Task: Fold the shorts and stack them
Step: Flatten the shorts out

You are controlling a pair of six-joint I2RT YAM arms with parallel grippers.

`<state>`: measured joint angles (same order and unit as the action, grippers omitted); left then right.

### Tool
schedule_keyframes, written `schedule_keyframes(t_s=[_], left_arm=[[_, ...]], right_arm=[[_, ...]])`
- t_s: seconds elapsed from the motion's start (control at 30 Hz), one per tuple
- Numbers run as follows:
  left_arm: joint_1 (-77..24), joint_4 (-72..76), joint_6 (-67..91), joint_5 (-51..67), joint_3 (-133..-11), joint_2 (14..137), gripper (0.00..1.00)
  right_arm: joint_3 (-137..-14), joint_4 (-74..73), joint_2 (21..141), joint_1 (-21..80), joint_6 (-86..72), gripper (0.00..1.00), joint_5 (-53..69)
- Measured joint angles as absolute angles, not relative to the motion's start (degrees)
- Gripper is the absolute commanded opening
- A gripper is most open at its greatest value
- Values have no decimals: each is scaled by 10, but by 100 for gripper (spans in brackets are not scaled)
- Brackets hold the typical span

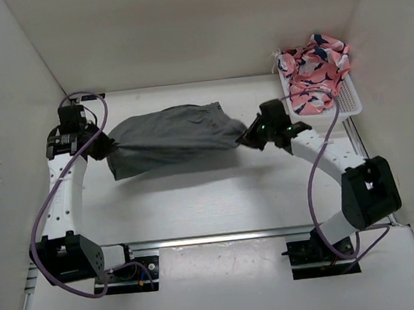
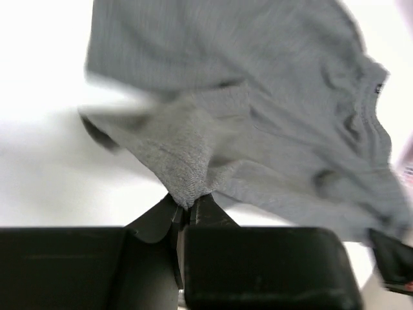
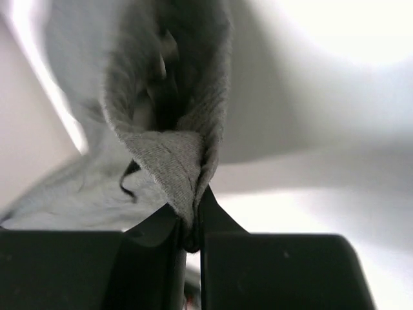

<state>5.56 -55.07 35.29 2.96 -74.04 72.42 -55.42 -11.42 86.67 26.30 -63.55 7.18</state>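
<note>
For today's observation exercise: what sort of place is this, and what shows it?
Probably a robot test booth: white walls box in the table, a left arm and right arm bolted at its edge hold grey shorts, and a basket holds patterned cloth.

Plain grey shorts (image 1: 169,138) hang stretched sideways, bunched and pinched at both ends.

Legible text, labels, brands, numbers, signs: none in any view. Small dark patch (image 2: 379,88) at the edge of the shorts (image 2: 271,97): too blurred to read.
</note>
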Motion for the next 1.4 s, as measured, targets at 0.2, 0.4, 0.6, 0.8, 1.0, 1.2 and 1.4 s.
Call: schedule_keyframes(t_s=[0.2, 0.4, 0.6, 0.8, 1.0, 1.2, 1.4], left_arm=[[41, -532, 351, 64, -771, 728, 10], [23, -523, 350, 106, -609, 637, 10], [-38, -539, 381, 112, -475, 610, 10], [-60, -534, 415, 91, -473, 602, 59], [-58, -582, 439, 25, -534, 609, 99], [-29, -595, 436, -73, -696, 606, 79], [-29, -549, 399, -76, -838, 778, 79]], right_arm=[[-640, -195, 777, 238, -515, 0, -2], [-460, -244, 673, 241, -508, 30, -26], [-325, -324, 592, 236, -542, 79, -29], [-319, -355, 510, 235, -551, 79, -34], [-361, -371, 554, 235, -526, 78, -41], [-402, -372, 581, 235, -476, 55, -60], [-548, -355, 755, 234, -417, 43, -77]])
